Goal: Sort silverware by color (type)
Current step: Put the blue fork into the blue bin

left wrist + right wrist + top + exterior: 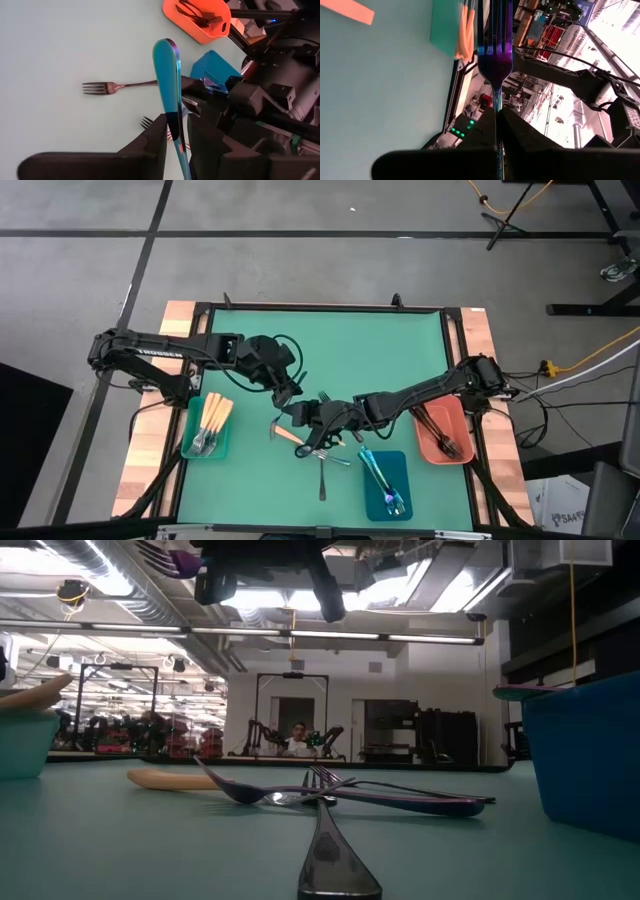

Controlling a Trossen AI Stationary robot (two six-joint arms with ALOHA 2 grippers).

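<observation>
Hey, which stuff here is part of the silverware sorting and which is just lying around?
Job: iridescent fork in right gripper, its teal handle between left gripper's jaws; loose forks; orange-handled utensil; teal tray, blue tray, salmon tray.
Lying about: yellow cable; black stand.

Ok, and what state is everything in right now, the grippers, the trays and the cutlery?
left gripper: closing on teal handle.
right gripper: shut on blue fork.
teal tray: holds orange-handled pieces.
blue tray: holds blue-teal pieces.
salmon tray: holds dark pieces.
silver fork: loose on the mat.
tan-handled utensil: loose on the mat.
</observation>
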